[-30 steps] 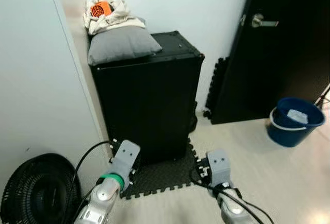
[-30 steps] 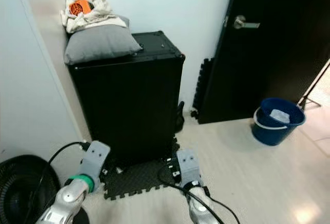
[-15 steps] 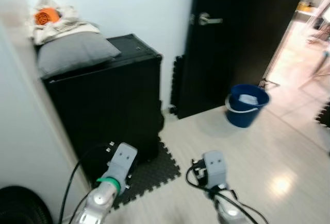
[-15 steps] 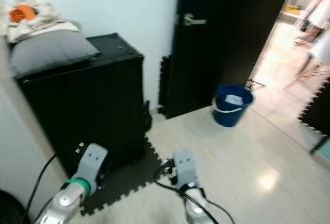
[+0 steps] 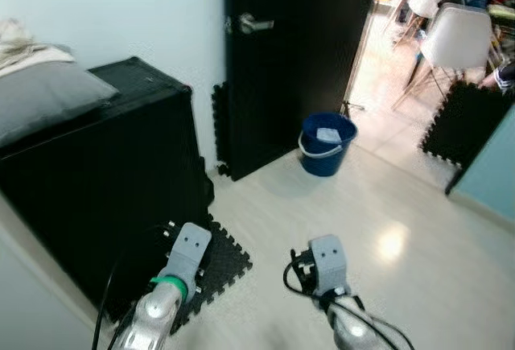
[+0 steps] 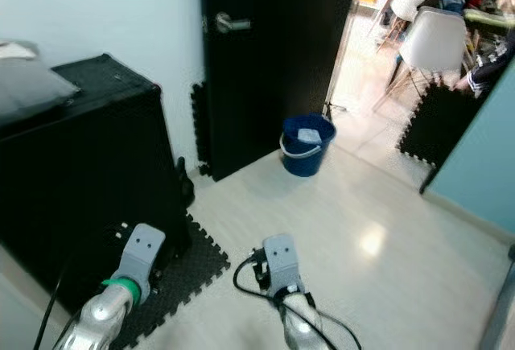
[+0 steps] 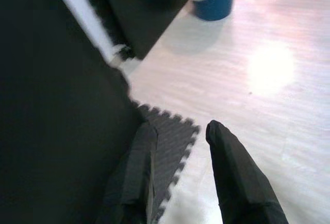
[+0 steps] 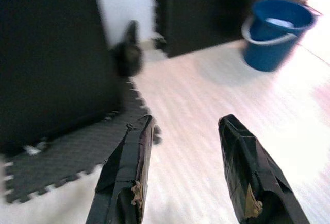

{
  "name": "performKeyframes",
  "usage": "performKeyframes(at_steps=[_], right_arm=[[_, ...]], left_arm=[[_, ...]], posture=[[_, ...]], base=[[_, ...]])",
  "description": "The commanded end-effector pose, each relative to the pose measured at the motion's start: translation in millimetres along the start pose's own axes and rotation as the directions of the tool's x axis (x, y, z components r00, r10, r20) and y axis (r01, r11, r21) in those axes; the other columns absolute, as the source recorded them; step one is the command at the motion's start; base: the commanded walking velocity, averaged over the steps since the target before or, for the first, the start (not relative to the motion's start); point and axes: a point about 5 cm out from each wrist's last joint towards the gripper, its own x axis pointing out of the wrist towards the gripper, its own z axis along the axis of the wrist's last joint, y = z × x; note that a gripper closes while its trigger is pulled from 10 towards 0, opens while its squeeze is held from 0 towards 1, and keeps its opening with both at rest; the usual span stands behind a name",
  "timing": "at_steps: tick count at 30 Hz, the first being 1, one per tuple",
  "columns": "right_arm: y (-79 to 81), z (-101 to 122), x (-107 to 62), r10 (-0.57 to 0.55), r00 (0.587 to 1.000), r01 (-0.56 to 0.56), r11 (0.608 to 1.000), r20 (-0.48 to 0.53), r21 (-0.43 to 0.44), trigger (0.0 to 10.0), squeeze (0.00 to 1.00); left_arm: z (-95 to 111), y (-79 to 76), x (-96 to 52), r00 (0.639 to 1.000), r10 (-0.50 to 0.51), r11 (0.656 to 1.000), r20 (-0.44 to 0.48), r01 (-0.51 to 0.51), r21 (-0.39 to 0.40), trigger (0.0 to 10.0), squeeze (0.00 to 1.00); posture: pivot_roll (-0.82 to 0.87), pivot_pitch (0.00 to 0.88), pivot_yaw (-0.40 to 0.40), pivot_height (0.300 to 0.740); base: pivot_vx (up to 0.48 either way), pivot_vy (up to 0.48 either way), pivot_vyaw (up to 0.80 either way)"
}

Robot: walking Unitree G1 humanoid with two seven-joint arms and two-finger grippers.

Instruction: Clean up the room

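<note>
my head cameras look down and forward from standing height; each wrist camera looks low along its fingers; all four share the blue bucket and foam mat.

Black cabinet with grey pillow on top. Black door, silver handle. Blue bucket — white handle band. Dark grey foam mat with toothed puzzle edge. Floor pale wood-grain, glossy. White chairs. Fingers black — worn tan spots.
</note>
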Motion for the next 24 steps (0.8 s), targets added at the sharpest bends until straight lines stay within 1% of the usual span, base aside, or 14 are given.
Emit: performKeyframes(at_steps=[1, 5, 11, 24], right_arm=[[-0.7, -2.3, -0.8, -0.002, 1.0, 0.002, 1.0, -0.014, 0.001, 10.0, 0.0], [-0.6, -2.1, -0.5, -0.001, 1.0, 0.001, 1.0, -0.014, 0.0, 10.0, 0.0], [-0.2, -1.8, -0.3, -0.001, 1.0, 0.001, 1.0, -0.014, 0.0, 10.0, 0.0], [0.7, -2.3, -0.6, -0.002, 1.0, 0.002, 1.0, -0.014, 0.002, 10.0, 0.0]], left_arm=[[-4.9, -1.4, -0.6, 1.0, -0.002, 1.0, -0.029, 0.002, -0.008, 10.0, 0.0], [-5.6, -2.1, 0.0, 0.999, -0.016, 1.0, -0.041, 0.015, -0.018, 10.0, 0.0], [-3.5, -0.9, 0.2, 1.0, -0.011, 1.0, -0.027, 0.01, -0.023, 10.0, 0.0], [-3.0, -0.3, 0.3, 1.0, -0.004, 1.0, -0.027, 0.003, -0.007, 10.0, 0.0]], posture=[[-0.1, 0.0, 0.083, 0.74], [-0.1, 0.0, 0.083, 0.74], [-0.1, 0.0, 0.084, 0.74], [-0.1, 0.0, 0.086, 0.74]], base=[[0.0, 0.0, -0.8], [0.0, 0.0, -0.8], [0.0, 0.0, -0.8], [0.0, 0.0, -0.8]])
